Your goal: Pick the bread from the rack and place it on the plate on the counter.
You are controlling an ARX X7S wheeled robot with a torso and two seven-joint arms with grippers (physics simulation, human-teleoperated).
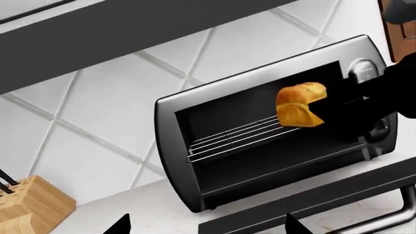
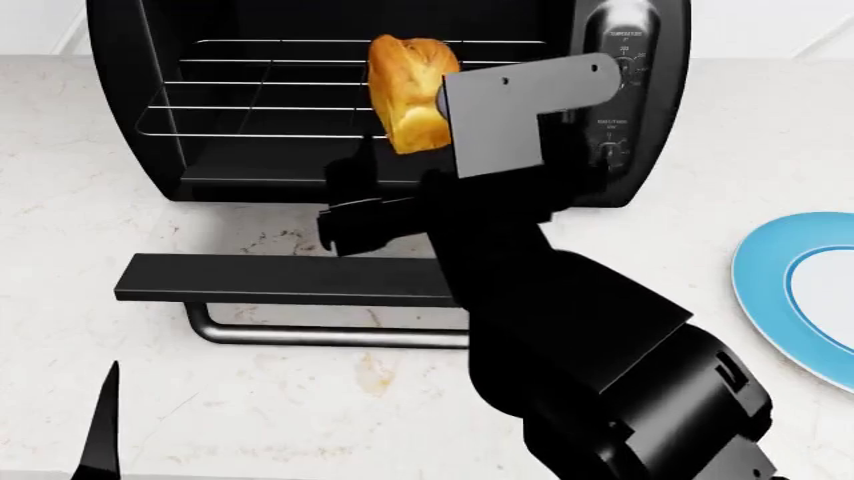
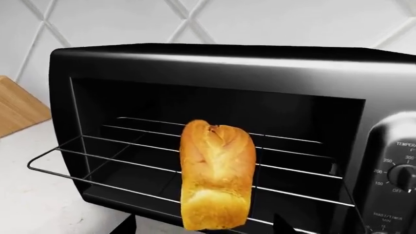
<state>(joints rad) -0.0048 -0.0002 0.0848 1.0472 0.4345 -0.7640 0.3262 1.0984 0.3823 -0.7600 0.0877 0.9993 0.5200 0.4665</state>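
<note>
Head view: my right claw (image 2: 400, 150) clamped on golden-brown bread loaf (image 2: 407, 90), on silver wire rack (image 2: 240, 110); withdraw level, clear black oven's open door (image 2: 280, 280), then swing to blue-rimmed plate (image 2: 781, 300). Left claw's tip at bottom left.

The bread (image 2: 408, 92) rests on the rack at the oven's open mouth. The open door (image 2: 280, 278) sticks out low over the counter (image 2: 667, 230).

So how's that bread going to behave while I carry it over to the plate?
The bread is a small loaf, so probably light for its size. It looks soft, so a hard squeeze from the right hand may dent it. In the head view it sits tilted at the rack's front, so it may pivot if held off-centre. Once on the plate, its tall narrow shape could tip.
</note>
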